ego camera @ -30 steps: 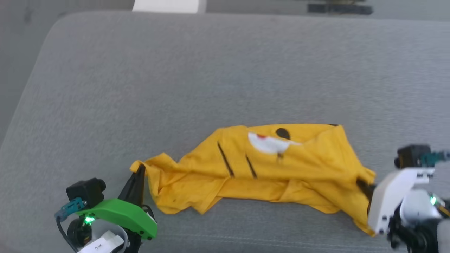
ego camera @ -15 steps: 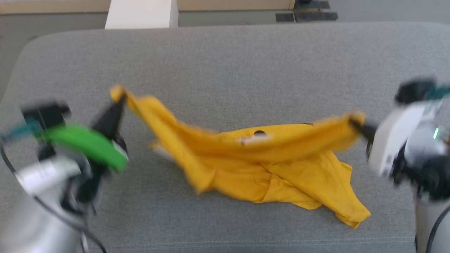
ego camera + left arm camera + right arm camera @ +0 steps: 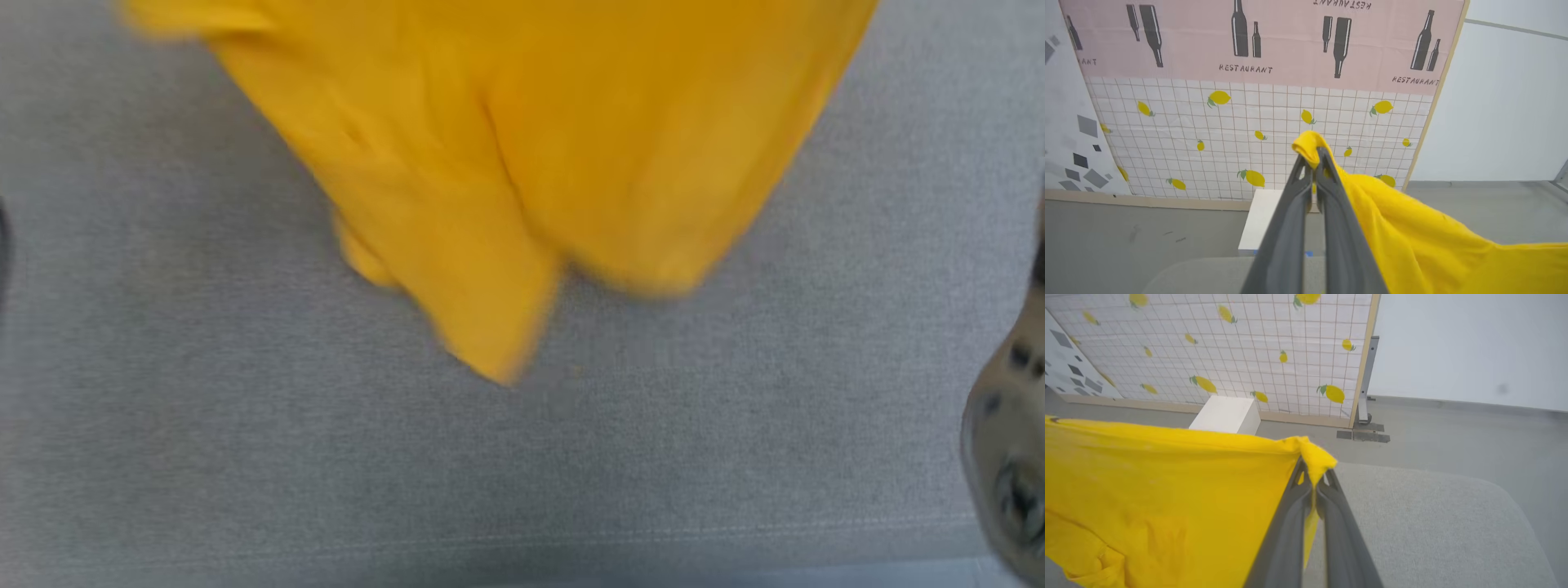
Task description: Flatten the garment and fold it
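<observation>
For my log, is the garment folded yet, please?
Not folded: the garment hangs between the left claw and right claw, each pinching a corner.

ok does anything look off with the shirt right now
Nothing damaged. The garment hangs bunched, one flap drooping lower than the rest over the grey surface; left gripper and right gripper each pinch one end.

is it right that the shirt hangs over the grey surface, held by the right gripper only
No, both hold it: the left wrist view shows the left gripper shut on an edge of the shirt. The rest stands: the right gripper grips it, and it hangs over the grey surface.
</observation>
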Available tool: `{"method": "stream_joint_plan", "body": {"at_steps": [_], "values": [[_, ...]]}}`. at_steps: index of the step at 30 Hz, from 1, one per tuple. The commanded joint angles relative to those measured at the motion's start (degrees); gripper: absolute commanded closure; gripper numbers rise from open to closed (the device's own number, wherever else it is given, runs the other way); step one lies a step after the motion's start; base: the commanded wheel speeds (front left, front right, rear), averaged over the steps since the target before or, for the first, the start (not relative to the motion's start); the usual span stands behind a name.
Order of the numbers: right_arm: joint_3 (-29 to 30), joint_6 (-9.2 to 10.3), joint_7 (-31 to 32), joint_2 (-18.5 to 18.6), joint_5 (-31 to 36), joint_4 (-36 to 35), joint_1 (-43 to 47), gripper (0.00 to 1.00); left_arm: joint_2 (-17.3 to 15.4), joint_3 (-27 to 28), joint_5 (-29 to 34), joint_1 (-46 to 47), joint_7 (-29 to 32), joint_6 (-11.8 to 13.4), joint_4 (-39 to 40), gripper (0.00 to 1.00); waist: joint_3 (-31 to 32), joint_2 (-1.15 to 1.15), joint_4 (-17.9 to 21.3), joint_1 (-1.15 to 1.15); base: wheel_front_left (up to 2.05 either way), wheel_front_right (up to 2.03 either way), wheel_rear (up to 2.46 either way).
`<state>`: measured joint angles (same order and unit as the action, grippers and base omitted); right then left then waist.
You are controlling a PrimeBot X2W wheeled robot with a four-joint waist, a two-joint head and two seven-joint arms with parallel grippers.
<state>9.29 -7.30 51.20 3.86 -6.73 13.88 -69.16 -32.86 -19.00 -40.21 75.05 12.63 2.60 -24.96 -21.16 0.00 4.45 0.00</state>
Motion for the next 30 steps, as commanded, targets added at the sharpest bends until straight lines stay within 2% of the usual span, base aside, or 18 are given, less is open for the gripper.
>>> {"method": "stream_joint_plan", "body": {"at_steps": [1,4,9,11,14,22,30], "values": [[1.15,-0.19,-2.0,-0.3,1.68,0.96,-3.29,1.0,-0.21,0.01,1.29,4.11,-0.52,0.58,-0.68,1.0,-5.75,0.0,2.38,0.0,0.0,0.0,0.0],[4.48,-0.19,-7.58,-0.88,3.96,3.33,-10.96,1.0,0.27,-0.11,4.03,12.66,-3.09,1.08,-1.99,1.0,-7.84,0.0,3.06,0.0,0.0,0.0,0.0],[4.99,-0.19,-16.83,-0.96,2.3,8.06,-18.99,1.0,1.72,1.48,5.61,22.05,-10.51,1.0,-3.95,1.0,-10.25,0.0,3.34,0.0,0.0,0.0,0.0],[5.24,-0.19,-19.93,-0.96,2.61,9.82,-20.71,1.0,1.86,2.3,5.76,24.52,-13.49,0.61,-5.61,1.0,-11.0,0.0,3.25,0.0,0.0,0.0,0.0],[6.39,-0.19,-22.74,-0.97,3.05,12.55,-21.43,1.0,2.28,2.51,5.35,25.94,-16.38,-1.26,-8.88,1.0,-11.85,0.0,2.43,0.0,0.0,0.0,0.0],[5.95,-0.19,-25.1,-0.98,2.29,16.3,-13.87,1.0,3.29,2.08,2.75,18.48,-19.53,-5.4,-16.77,1.0,-11.75,0.0,-0.56,0.0,0.0,0.0,0.0],[3.07,-0.19,-28.92,-0.65,-5.12,12.38,5.47,1.0,4.55,2.08,0.02,1.38,-25.21,-7.64,-18.38,1.0,-2.89,0.0,-3.77,0.0,0.0,0.0,0.0]]}}
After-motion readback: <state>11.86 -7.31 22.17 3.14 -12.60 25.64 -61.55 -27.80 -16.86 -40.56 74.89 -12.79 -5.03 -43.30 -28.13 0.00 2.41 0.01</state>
